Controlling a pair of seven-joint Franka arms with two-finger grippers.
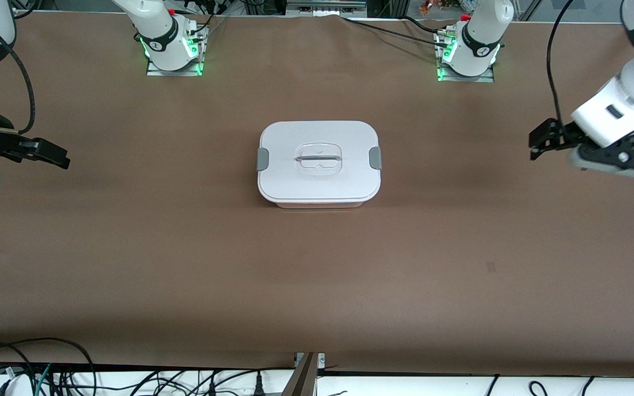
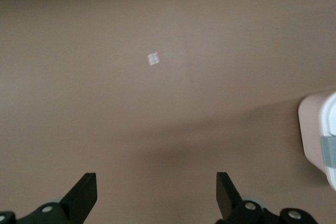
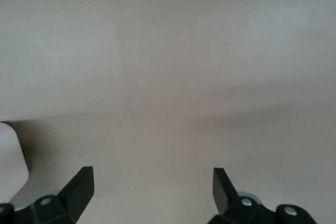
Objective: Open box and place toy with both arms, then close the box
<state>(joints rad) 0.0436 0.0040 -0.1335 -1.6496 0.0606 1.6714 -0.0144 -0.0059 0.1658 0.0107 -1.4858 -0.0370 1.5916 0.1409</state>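
Note:
The box [image 1: 318, 165] stands in the middle of the table with its white lid on, grey clips at both ends and the recessed handle [image 1: 318, 158] on top. Its pale pink wall shows at the edge of the left wrist view [image 2: 314, 135], and a corner shows in the right wrist view [image 3: 10, 161]. The toy is out of view. My left gripper [image 1: 540, 144] hangs open and empty over the table at the left arm's end, also seen in its wrist view [image 2: 156, 187]. My right gripper [image 1: 55, 155] hangs open and empty at the right arm's end, also seen in its wrist view [image 3: 152, 184].
The brown table cover [image 1: 185, 264] spreads all round the box. The two arm bases [image 1: 173, 47] [image 1: 468, 52] stand at the table's edge farthest from the front camera. Black cables [image 1: 47, 368] lie along the nearest edge. A small pale mark [image 2: 153, 59] is on the cover.

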